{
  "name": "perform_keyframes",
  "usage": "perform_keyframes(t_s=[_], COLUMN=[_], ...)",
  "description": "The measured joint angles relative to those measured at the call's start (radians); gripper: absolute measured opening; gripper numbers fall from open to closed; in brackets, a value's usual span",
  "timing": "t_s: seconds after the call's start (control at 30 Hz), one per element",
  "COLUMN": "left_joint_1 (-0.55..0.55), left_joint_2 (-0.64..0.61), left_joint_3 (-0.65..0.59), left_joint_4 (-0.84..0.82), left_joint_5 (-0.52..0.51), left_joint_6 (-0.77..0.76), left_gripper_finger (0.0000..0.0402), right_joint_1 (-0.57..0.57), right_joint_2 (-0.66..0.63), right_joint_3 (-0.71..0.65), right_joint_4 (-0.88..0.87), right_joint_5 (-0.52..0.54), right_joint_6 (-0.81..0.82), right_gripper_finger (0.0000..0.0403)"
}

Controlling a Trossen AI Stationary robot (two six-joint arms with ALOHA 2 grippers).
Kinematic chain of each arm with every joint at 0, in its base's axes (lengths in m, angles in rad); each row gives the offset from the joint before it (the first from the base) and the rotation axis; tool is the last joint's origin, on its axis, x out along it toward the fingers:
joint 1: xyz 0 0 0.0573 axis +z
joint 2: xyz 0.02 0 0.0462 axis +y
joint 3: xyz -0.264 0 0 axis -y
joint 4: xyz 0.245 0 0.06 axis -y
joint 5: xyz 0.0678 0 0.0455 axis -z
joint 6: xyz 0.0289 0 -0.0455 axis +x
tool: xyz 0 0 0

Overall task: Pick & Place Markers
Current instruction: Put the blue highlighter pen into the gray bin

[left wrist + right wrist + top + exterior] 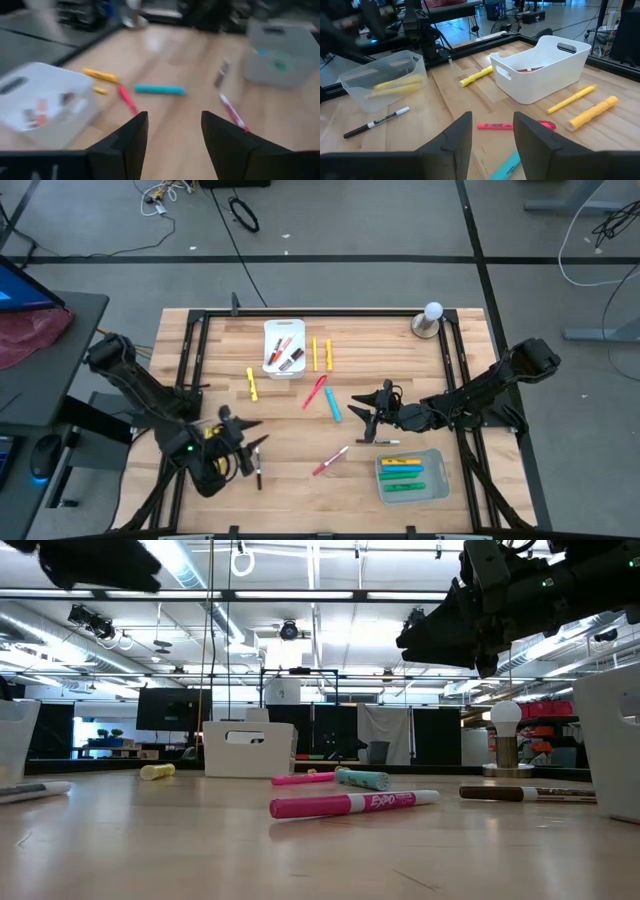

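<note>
The wooden worktop (300, 450), framed by black rails, carries three bins. A white bin (284, 348) stands at the far middle with a few markers inside. A clear tray (411, 476) sits at the near right holding yellow and green markers. A round-topped lamp-like object (430, 318) stands at the far right corner.

Loose markers lie across the middle: two yellow markers (320, 353) just right of the white bin, a short yellow marker (252, 384) to its left, a red marker (315, 391) beside a light blue marker (332, 404), a pink marker (330, 461) nearer the front, and a thin dark-capped marker (388, 442) just above the clear tray.

The left arm reaches in from the near left, its gripper (243, 441) above the worktop, fingers (131, 140) parted, nothing between them. The right arm stretches in from the right, its gripper (372, 412) above the light blue marker's near end, fingers (454, 137) apart and empty.
</note>
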State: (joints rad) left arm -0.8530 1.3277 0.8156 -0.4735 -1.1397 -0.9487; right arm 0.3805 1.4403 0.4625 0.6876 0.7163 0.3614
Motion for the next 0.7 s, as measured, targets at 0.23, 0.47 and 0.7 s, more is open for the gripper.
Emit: perform_keyframes(t_s=[0.23,0.47,0.7], left_joint_1=[0.119,0.273,0.378], left_joint_2=[0.001,0.001,0.001], left_joint_3=[-0.294,-0.471,-0.456], left_joint_4=[0.704,1.107,1.113], left_joint_5=[0.252,0.273,0.288], left_joint_6=[0.297,0.378,0.395], left_gripper_finger=[0.0149,0.0114,0.0103], right_joint_1=[0.000,0.000,0.000], right_joint_2=[0.000,0.000,0.000], right_joint_3=[0.000,0.000,0.000], right_joint_4=[0.000,0.008,0.002], right_joint_5=[-0.098,-0.206,-0.247], right_joint_6=[-0.003,-0.005,-0.011], right_gripper_finger=[0.0146,0.0146,0.0158])
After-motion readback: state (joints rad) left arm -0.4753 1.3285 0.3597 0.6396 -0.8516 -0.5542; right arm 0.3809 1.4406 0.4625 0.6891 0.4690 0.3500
